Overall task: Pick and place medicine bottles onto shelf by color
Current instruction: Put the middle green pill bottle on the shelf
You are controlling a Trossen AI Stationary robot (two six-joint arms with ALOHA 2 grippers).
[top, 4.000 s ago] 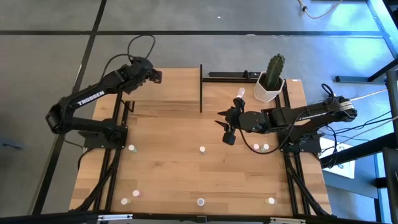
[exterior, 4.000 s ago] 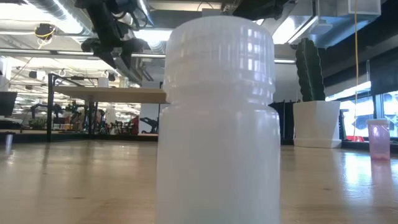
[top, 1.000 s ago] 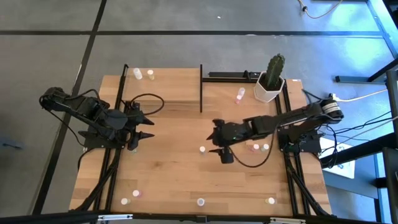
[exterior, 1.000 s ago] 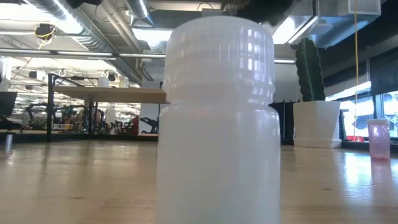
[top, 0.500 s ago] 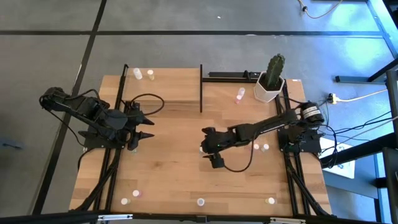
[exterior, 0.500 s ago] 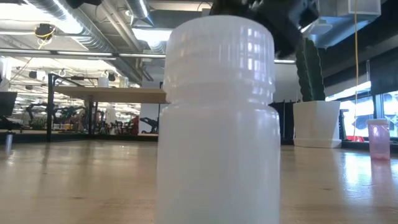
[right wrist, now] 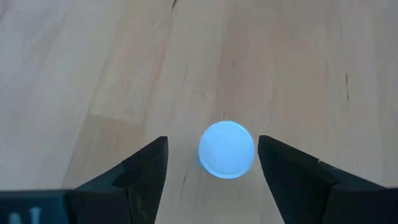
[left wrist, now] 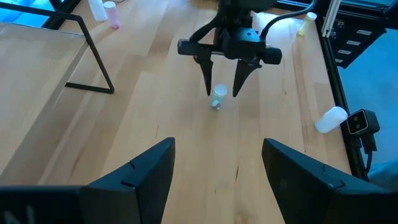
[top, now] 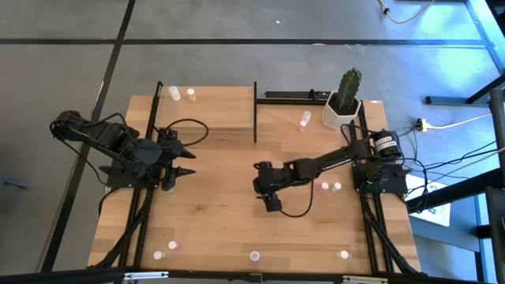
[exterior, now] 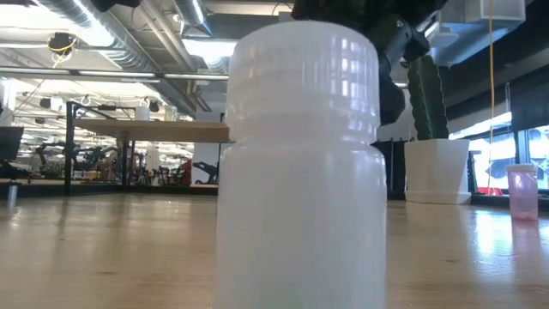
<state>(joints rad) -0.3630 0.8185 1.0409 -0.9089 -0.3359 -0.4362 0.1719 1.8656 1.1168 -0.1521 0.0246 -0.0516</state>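
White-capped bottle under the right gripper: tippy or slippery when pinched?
The bottle stands upright on the table, centred between the open right gripper fingers, so an even pinch probably won't tip it. It looks like smooth plastic, perhaps slippery. Being round, it would likely roll if knocked over.

White bottle [exterior: 298,163] in low view: fills the middle, base cut off by bottom edge
Right gripper [exterior: 377,51]: mostly hidden behind it
Bottle colours along front edge [top: 254,255]: too small to tell

Bottles in the high view: twelve. Two far left [top: 173,94], two beside the cactus [top: 347,96], eight nearer.
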